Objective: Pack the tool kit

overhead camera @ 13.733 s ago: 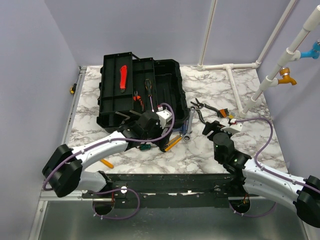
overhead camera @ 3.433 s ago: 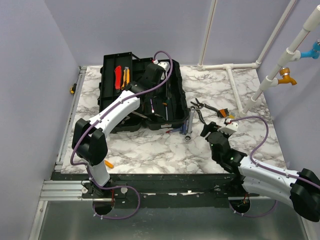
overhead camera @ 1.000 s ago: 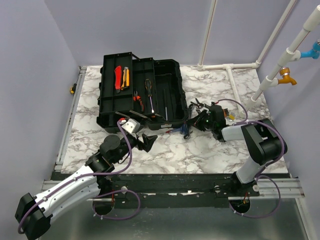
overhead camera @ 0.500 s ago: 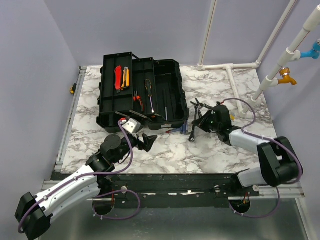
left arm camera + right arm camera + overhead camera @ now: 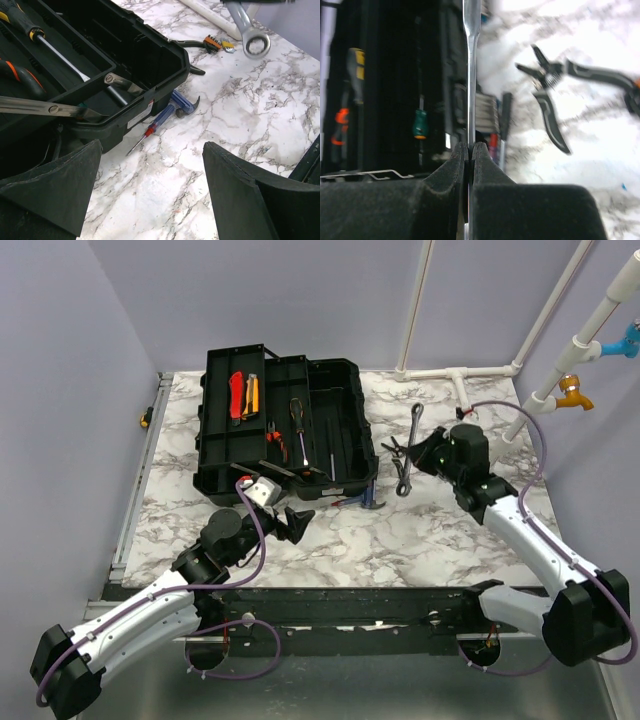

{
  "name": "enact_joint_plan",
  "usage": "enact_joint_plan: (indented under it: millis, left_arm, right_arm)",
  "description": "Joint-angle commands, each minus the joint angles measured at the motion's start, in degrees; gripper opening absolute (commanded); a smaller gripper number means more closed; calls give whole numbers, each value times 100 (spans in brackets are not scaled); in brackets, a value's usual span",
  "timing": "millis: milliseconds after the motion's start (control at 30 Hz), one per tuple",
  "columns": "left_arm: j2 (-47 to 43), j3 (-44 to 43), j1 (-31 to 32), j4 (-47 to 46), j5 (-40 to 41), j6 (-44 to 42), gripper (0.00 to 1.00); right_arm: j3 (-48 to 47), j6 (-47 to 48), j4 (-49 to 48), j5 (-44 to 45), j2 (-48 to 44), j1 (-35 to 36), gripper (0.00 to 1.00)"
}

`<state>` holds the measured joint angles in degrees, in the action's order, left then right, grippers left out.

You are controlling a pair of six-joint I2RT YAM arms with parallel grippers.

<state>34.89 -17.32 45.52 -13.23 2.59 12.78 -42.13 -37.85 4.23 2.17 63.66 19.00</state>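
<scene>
Lately changed: the combination wrench (image 5: 471, 75), a second earlier flat on the bench (image 5: 450, 540) off the toolbox's near right corner, was up off the surface and in the air to the right of the box. The right tool (image 5: 471, 152) had its fingers together, clamped on the wrench's flat shank. The left tool (image 5: 296, 521) was apart and empty, raised before the box's front wall, unmoved over that second. Judged for the task, the pick-up was done and the carry into the box remained.

Item, toolbox (image 5: 340, 370): black moulded plastic with ribbed walls, lid thrown open to the left, at the rear left of the bench. Within were a red utility knife (image 5: 236, 395) and a steel-shafted screwdriver (image 5: 55, 54).

Item, wrench: bright polished steel, slim, with a ring end.

Items not yet packed:
- A claw hammer (image 5: 177, 102) with a blue grip lay against the box's front corner.
- A thin blue-handled screwdriver (image 5: 145, 134) lay just beside it.
- Dark-handled pliers (image 5: 555, 95), handles spread, lay to the right.

Bench: smooth white marble pattern, grey-veined.
</scene>
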Motion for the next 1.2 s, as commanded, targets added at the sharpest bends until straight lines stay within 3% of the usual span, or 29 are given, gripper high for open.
enact_joint_plan:
  millis: [0,133,400,900,1100,1167]
  left_arm:
    - [-80,71,34,-240,49,-82,84]
    - [-58,73,36,-259,22,-82,84]
    - [-35,54,43,-259,1,-91,84]
    - [-29,49,38,-245,55,-110,84]
    - [56,10,44,-241,57,-117,84]
    - [68,10,43,-232,58,-115,84]
  right_arm:
    - [-1043,453,41,-750,327,-13,1]
    - [-1746,567,43,-1079,869,196,1]
    - [-3362,919,580,-517,2471,851,1]
    - [-6061,1121,1871,395,5338,1312,1]
    - [-6303,1110,1838,328,5669,1350,13]
    - [-6324,1099,1836,306,5709,1351,21]
